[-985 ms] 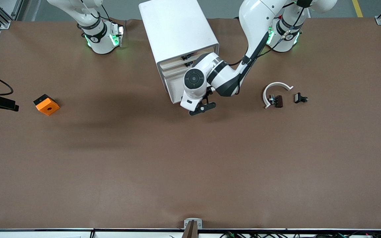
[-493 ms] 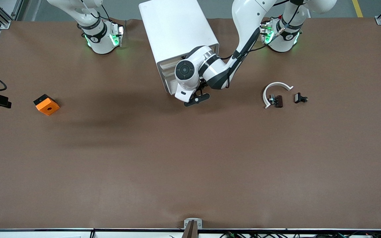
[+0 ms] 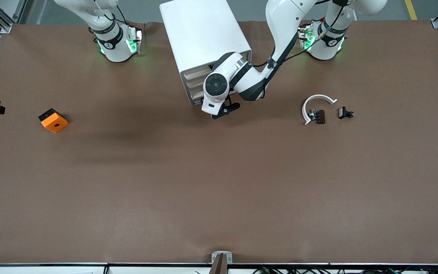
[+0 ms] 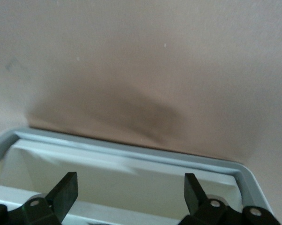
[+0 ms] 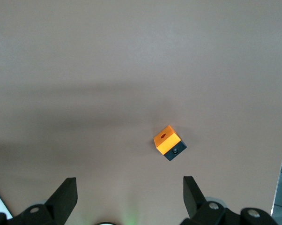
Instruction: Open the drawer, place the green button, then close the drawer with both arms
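The white cabinet stands between the two arm bases, its stacked cream drawer fronts facing the front camera. The drawer, third down, sits in line with the other fronts, and the left wrist covers part of it. My left gripper hangs open right in front of the cabinet's lower fronts. In the left wrist view, nothing lies between its fingers, which frame a cream front and the grey rim. My right gripper waits open and empty, high over the right arm's end of the table. The button is out of view.
An orange block with a hole lies toward the right arm's end, and shows under the right gripper as the orange block. A white curved ring with small dark parts and another dark part lie toward the left arm's end.
The drawer stuck out of the cabinet a second ago. My left gripper moved toward the cabinet and the drawer went in with it. A dark part at the right arm's edge drifted outward.
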You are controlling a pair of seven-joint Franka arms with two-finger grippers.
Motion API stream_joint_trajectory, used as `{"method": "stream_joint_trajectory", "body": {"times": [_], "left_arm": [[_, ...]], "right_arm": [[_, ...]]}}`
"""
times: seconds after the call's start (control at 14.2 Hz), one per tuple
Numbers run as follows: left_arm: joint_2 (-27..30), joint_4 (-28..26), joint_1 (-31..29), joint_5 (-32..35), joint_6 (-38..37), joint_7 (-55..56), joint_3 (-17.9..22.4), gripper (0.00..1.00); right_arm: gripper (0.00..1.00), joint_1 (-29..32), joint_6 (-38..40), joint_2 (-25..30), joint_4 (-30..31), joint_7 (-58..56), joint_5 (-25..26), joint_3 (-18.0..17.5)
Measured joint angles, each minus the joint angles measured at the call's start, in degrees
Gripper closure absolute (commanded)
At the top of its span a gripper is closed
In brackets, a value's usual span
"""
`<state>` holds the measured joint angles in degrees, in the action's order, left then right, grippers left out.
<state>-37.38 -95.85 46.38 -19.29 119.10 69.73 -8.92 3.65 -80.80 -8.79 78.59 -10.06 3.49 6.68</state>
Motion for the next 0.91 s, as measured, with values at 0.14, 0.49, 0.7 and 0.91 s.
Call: {"method": "stream_joint_trajectory", "body": {"times": [0.14,0.49,0.7,0.91], "left_arm": [[-0.1,-0.1,-0.1,-2.9,0.0,0.0,0.1,0.00],[-0.5,-0.2,-0.4,-4.4,0.0,-0.1,0.2,0.00],[-0.5,0.5,-0.6,-4.0,0.9,-1.4,0.7,0.00],[-0.4,2.1,-2.0,-3.3,6.8,-1.7,1.6,0.00]], "right_arm": [[0.00,0.1,0.8,2.2,0.7,0.0,-1.0,-0.1],[0.00,3.3,-3.2,8.7,9.3,-0.7,-5.2,0.0],[0.00,3.0,-4.7,11.7,12.3,-1.2,-4.5,-0.7],[0.00,0.5,-5.8,12.7,12.8,-2.2,-1.6,-1.1]]}}
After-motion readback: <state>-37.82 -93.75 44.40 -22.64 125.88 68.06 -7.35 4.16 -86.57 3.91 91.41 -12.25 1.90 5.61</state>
